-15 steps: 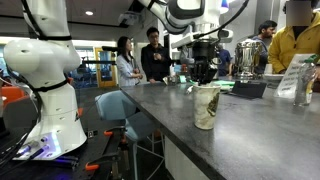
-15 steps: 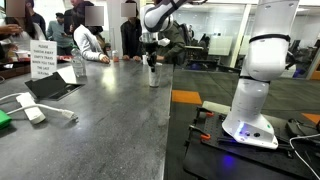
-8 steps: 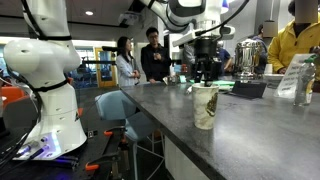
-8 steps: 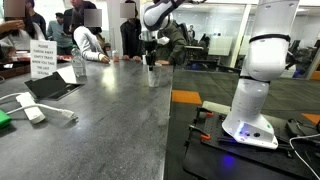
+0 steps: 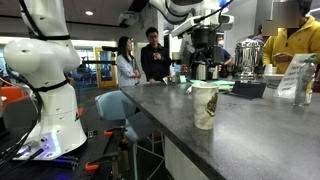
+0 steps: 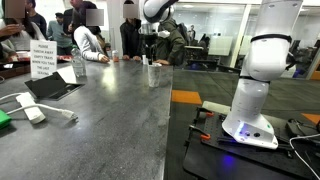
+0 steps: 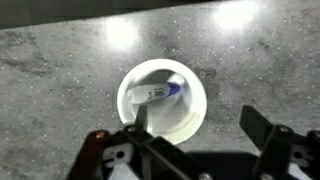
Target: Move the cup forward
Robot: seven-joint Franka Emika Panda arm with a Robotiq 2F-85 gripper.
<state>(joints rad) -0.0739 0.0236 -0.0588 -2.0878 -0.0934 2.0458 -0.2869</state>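
The gripper (image 7: 195, 114) hangs straight above the cup (image 7: 162, 98) with its fingers (image 7: 262, 126) spread wide and nothing between them. In the wrist view the cup's round mouth sits under the fingers, off to one side: one finger crosses the rim, and the other stands clear beyond the opposite edge. Inside the cup lies a small white object with a blue tip (image 7: 160, 92); what it is cannot be told.

In both exterior views the cup (image 5: 206, 105) (image 6: 152, 72) stands upright near the counter's edge, directly below the fingertips with a clear gap of air between it and the gripper (image 5: 203, 66) (image 6: 151, 42).

The counter (image 7: 50, 60) is grey speckled stone, matte, with soft patches of ceiling glare beyond the cup. It runs long and flat in an exterior view (image 6: 100, 130). On it, well away from the fingers, are a clear bottle (image 6: 79, 67), a printed sign (image 6: 42, 60), a dark flat device (image 6: 50, 86) and a white cable (image 6: 38, 112). Behind the fingers in an exterior view stand metal urns (image 5: 248, 55).

The room is a large, bright, open hall. People (image 5: 152, 52) stand and sit around the far end of the counter. The arm's white base (image 5: 50, 85) sits beside the counter, with a blue chair (image 5: 115, 108) between them.
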